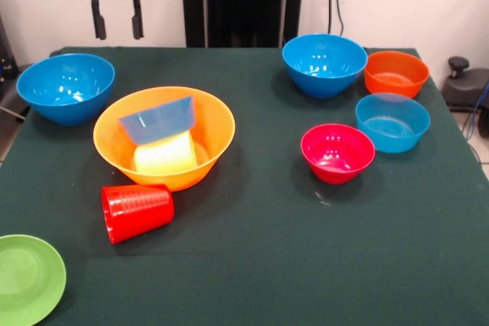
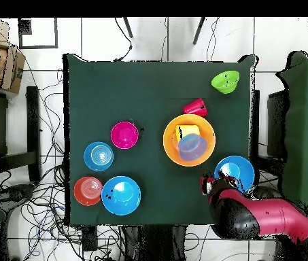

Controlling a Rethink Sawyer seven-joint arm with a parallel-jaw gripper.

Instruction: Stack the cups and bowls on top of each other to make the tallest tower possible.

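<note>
The big yellow-orange bowl (image 1: 164,137) (image 2: 189,141) stands left of centre. Inside it the yellow cup (image 1: 165,153) (image 2: 187,131) lies on its side with a pale translucent blue bowl (image 1: 158,119) (image 2: 192,147) tipped over it. The red ribbed cup (image 1: 137,211) (image 2: 195,107) lies on its side just in front of the big bowl. My gripper (image 1: 117,27) (image 2: 213,183) hangs open and empty high above the table's far left, near a deep blue bowl (image 1: 66,87) (image 2: 234,172).
On the right stand another deep blue bowl (image 1: 324,64) (image 2: 121,195), an orange bowl (image 1: 396,73) (image 2: 88,191), a paler blue bowl (image 1: 392,121) (image 2: 98,156) and a pink-red bowl (image 1: 338,153) (image 2: 124,134). A light green bowl (image 1: 27,276) (image 2: 225,81) sits at the near left corner.
</note>
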